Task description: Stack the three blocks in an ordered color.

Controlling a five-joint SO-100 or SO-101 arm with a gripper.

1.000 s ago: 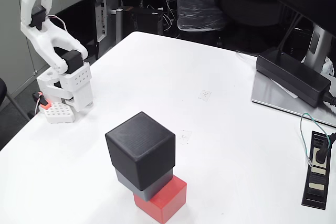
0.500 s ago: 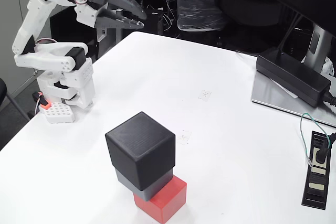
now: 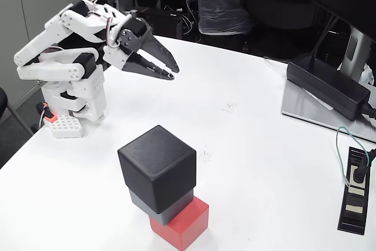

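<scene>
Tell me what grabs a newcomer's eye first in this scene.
The stack near the front edge of the white table stands out: a black cube on a grey cube on a red cube, each skewed off the one below. At the left, the white arm's dark gripper hangs folded above the table, holding nothing. At the right, a long black power brick lies on a grey plate.

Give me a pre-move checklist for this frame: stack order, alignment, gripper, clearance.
1. All three stacked: black block on grey block on red block: ok.
2. Alignment: upper two sit offset from the red one, which juts out to the right: not ok.
3. Gripper holds nothing: ok.
4. Gripper apart from stack: ok.
5. Power brick away from stack: ok.
</scene>
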